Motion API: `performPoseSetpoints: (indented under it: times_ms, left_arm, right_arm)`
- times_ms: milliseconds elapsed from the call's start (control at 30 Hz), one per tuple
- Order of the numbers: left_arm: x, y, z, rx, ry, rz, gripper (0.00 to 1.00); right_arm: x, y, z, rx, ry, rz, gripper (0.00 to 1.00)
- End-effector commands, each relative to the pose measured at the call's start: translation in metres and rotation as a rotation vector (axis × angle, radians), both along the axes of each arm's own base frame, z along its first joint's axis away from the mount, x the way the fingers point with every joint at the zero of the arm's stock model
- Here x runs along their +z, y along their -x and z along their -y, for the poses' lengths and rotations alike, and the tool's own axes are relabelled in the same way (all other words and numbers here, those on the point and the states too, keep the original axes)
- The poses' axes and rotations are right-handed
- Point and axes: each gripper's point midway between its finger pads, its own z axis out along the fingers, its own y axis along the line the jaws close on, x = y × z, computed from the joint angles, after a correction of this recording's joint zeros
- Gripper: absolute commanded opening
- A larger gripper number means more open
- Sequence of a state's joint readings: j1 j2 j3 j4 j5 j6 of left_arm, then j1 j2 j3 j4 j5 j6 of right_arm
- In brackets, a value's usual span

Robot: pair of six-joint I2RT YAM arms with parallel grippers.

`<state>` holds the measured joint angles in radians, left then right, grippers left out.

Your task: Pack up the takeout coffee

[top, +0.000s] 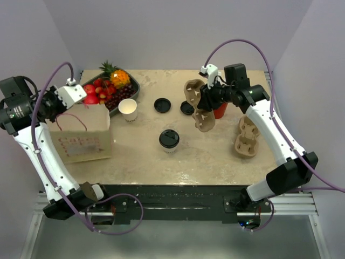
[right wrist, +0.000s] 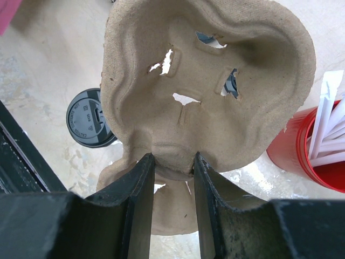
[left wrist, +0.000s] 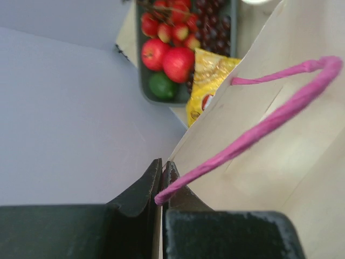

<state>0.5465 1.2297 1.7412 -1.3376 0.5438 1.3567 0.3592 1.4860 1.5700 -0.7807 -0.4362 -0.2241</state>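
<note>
The left gripper (left wrist: 162, 174) is pinched tight on the top edge of the paper bag (left wrist: 280, 102), right where its pink handle (left wrist: 259, 129) starts. The right gripper (right wrist: 171, 162) is partly closed around the narrow middle of a cardboard cup carrier (right wrist: 215, 81), held up off the table (top: 135, 156). The lidded coffee cup (top: 168, 140) stands mid-table, between bag and carrier, untouched

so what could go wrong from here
The right tool pinches the cup carrier only at its narrow middle, so it may twist or slip. It hangs beside the red cup of straws; a swing could knock that over. The left tool is shut on the bag at its rim with the pink handle caught too; a pull could tear or tip it.
</note>
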Motion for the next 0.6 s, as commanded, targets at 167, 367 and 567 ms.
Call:
performPoseSetpoints:
  times_ms: [167,367,567]
  left_arm:
    - [0.041,-0.003,0.057,-0.084,0.307,0.133,0.0]
    - [0.04,0.007,0.079,-0.063,0.494,0.098,0.0]
    - [0.054,0.016,0.102,-0.084,0.612,0.095,0.0]
  right_arm:
    - [0.033,-0.017,-0.008,-0.01,-0.051,0.097,0.31]
    - [0.04,-0.015,-0.006,-0.01,-0.047,0.117,0.31]
    - [0.039,-0.009,-0.003,-0.01,-0.044,0.117,0.31]
